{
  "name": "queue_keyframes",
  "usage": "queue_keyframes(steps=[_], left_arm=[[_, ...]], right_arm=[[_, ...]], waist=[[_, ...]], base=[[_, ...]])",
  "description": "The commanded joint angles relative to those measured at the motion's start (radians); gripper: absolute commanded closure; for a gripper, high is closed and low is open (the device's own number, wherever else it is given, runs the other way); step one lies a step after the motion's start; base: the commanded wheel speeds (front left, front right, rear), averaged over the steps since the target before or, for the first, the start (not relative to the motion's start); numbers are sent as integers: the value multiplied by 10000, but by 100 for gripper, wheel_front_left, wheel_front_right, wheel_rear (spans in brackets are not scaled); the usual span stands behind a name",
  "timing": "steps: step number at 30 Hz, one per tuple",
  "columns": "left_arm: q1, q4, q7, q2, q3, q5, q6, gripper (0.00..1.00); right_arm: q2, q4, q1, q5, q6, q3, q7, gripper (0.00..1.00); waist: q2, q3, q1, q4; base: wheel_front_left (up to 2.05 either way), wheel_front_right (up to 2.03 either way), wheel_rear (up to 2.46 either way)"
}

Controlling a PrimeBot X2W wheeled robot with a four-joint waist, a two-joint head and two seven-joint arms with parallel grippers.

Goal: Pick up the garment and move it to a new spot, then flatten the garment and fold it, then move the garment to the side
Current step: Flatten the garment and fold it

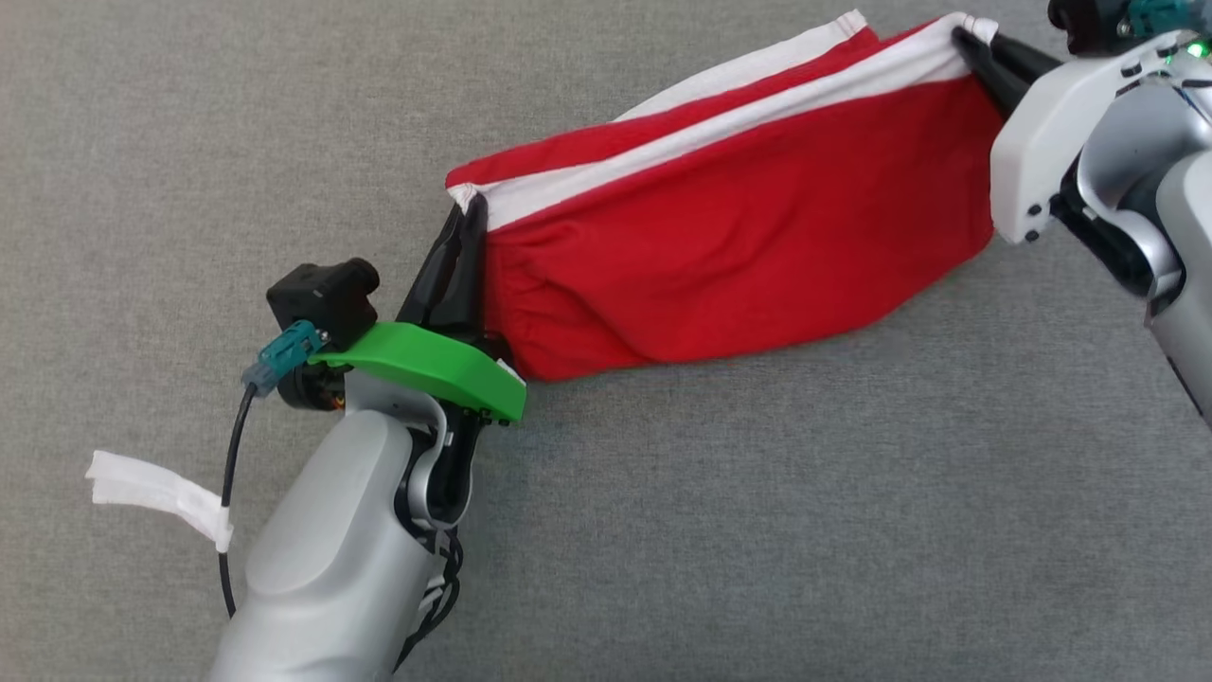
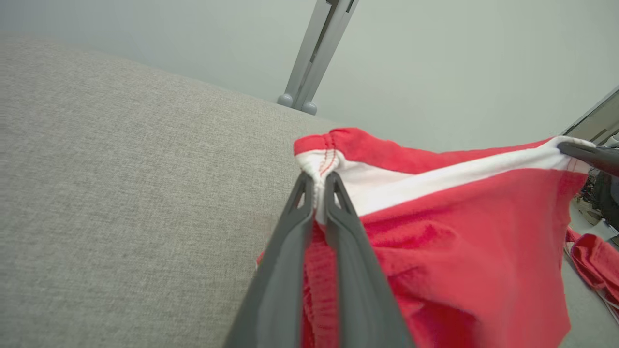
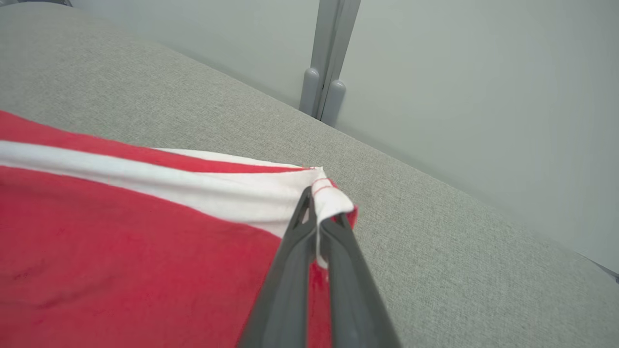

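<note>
Both arms are gripping. The left gripper (image 2: 318, 182) is pinched almost closed on one corner of the garment (image 1: 739, 237), with white hem cloth bunched between its tips. The right gripper (image 3: 316, 215) is clamped fully closed on the opposite corner, on the same white band. The garment is red with a white band and is strung between the two grippers. The band is pulled fairly taut from tips to tips, and the red body sags below it toward the grey fabric surface (image 1: 663, 530); contact at the lower edge is unclear. A second white-edged layer lies just past the band, on the far side from both wrists. The green cover (image 1: 426, 365) sits right behind the left fingers. A cable with a white tape tag (image 1: 151, 488) runs beside that arm. A grey post (image 3: 329, 58) stands beyond the right gripper's tips.
</note>
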Motion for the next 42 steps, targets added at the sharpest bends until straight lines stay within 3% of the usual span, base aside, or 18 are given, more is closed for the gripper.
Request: queue_keyframes(steps=[1, 15, 16, 17, 18, 19, 26, 32, 42], left_arm=[[-254, 121, -87, -49, 84, 90, 29, 100], [-1055, 574, -162, -310, 68, 197, 32, 100], [-1040, 515, -164, -312, 68, 118, 25, 73], [-1030, 461, -165, -312, 58, 98, 28, 9], [-1018, 385, -164, -313, 24, 57, 5, 0], [-999, 332, -164, -315, -50, 1, -47, 0], [-753, -111, -166, -312, 65, -17, -40, 0], [-172, -619, -165, -308, 827, 555, 14, 0], [1665, -1968, -156, -308, 2564, 3099, -474, 0]], right_arm=[[24, 330, -310, -120, -18, 38, -204, 100], [486, 2570, -1841, -354, -18, 853, -1383, 100], [532, 2714, -1928, -316, -18, 901, -1465, 100], [567, 2817, -1981, -281, -18, 925, -1541, 100], [616, 2952, -2030, -258, -17, 976, -1612, 45], [666, 3089, -2079, -216, -17, 1021, -1685, 0], [831, 3770, -2214, 81, -17, 1326, -2215, 0], [694, 4064, -1957, 505, -17, 1516, -2477, 0], [515, 4470, -664, 1803, -17, 1173, -2130, 0]], waist=[[0, 514, 0, 337], [0, 1065, 0, 590], [0, 1065, 0, 593], [0, 1063, 0, 595], [0, 1057, 0, 596], [0, 1046, 0, 598], [0, 753, 0, 595], [0, 157, 0, 634], [0, -1004, 0, 675]], base=[[0, 0, 0], [0, 0, 0], [0, 0, 0], [0, 0, 0], [0, 0, 0], [0, 0, 0], [0, 0, 0], [0, 0, 0], [0, 0, 0]])
